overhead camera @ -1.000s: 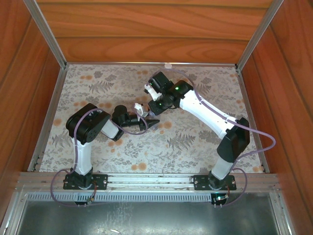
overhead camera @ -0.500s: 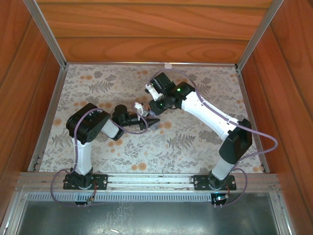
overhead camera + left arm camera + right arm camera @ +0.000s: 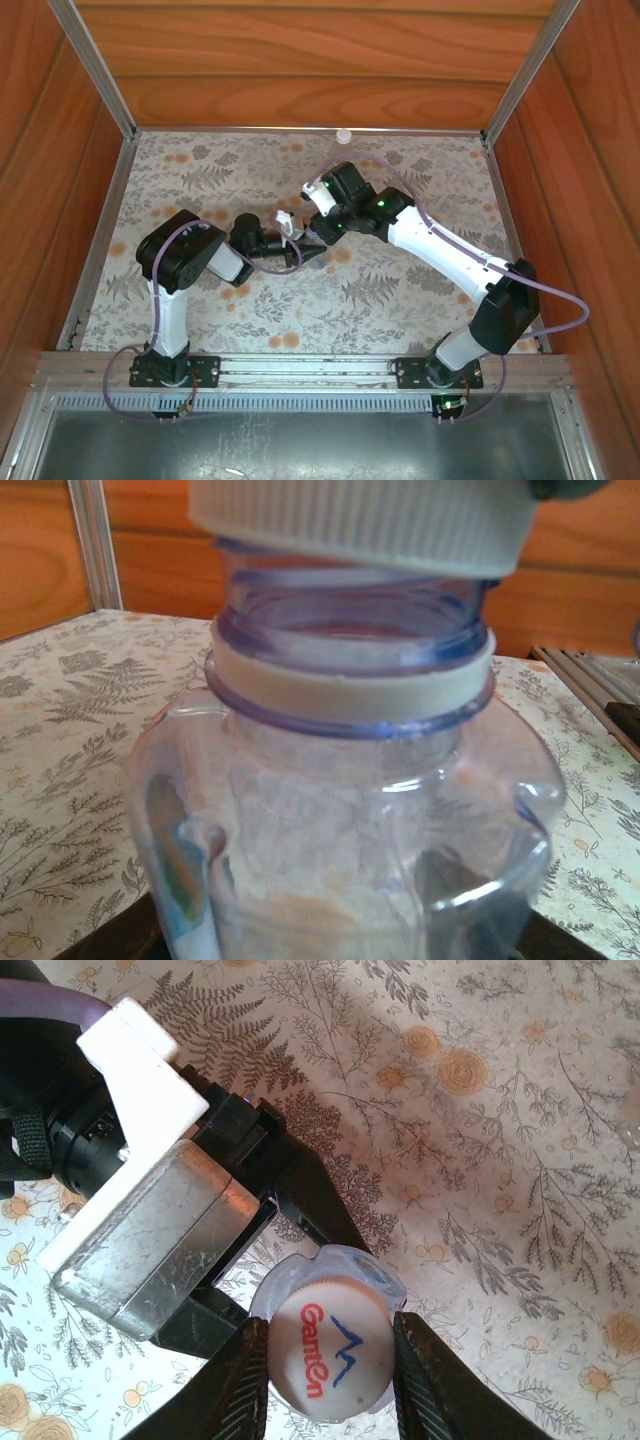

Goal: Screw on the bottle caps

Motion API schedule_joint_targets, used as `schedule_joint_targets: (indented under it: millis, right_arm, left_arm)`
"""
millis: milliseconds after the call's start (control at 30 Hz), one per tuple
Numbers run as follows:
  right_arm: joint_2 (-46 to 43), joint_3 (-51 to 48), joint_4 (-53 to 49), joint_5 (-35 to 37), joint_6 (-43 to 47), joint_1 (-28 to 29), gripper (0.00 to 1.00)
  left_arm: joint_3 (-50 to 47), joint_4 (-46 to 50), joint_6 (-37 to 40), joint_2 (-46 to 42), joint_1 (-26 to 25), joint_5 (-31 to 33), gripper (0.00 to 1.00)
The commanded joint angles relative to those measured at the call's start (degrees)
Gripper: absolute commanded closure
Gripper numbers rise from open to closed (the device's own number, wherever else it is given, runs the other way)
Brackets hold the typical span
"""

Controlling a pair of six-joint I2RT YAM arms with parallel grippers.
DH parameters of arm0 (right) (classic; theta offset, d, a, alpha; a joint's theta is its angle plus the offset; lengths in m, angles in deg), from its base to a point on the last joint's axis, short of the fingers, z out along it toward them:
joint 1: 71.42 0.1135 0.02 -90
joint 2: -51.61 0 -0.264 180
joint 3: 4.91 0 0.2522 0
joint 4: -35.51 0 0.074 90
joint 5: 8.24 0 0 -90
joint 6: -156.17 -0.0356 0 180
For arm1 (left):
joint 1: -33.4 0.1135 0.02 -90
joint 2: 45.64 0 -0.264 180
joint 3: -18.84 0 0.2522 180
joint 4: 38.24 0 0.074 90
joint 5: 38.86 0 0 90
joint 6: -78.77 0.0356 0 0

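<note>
Seen from above, the left tool (image 3: pixel 310 250) rests over the middle of the bench (image 3: pixel 400 290). The right tool (image 3: pixel 322 228) is now just beside it, on its far side. One second ago the right tool was farther off, toward the far wall. Its arm has swung nearer and its elbow has gone more to the right. The left arm has not moved. A small whitish round thing (image 3: pixel 343 134) stays at the far edge.

In the left wrist view, the lilac bottle (image 3: pixel 350 780) stands upright and very close, clamped in the left tool. The white cap (image 3: pixel 360 520) is at its mouth, a little tilted. I cannot tell if they touch.

In the right wrist view, the right tool's dark fingers (image 3: pixel 240 1380) press the cap from both sides. The cap's top has red and blue print. The bottle's shoulder shows under it.
</note>
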Motion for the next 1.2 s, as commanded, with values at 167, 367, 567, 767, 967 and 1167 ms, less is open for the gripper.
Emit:
schedule_joint_targets:
  millis: [167,367,567,767,967,1167]
  right_arm:
    - [2.4,2.2,-2.9,-1.7,2.4,0.3,0.67]
    - [4.8,4.5,-6.5,-0.2,2.1,0.3,0.65]
    - [5.2,6.1,-7.7,0.2,1.8,0.3,0.64]
    - [5.4,7.5,-9.0,-0.6,1.0,0.3,0.63]
    - [6.3,10.1,-12.1,0.2,0.0,0.3,0.64]
    - [6.3,10.1,-11.9,0.1,-0.5,0.3,0.62]
  left_arm:
    - [1.2,-0.2,-1.1,0.9,0.4,-0.7,0.5]
    - [1.2,-0.2,-1.1,0.8,0.4,-0.8,0.5]
    - [1.2,-0.1,-1.1,0.9,0.4,-0.7,0.5]
    - [1.2,-0.2,-1.0,0.9,0.4,-0.8,0.5]
    - [1.1,-0.1,-1.0,0.8,0.4,-0.8,0.5]
    - [1.0,-0.1,-0.8,0.7,0.4,-0.8,0.5]
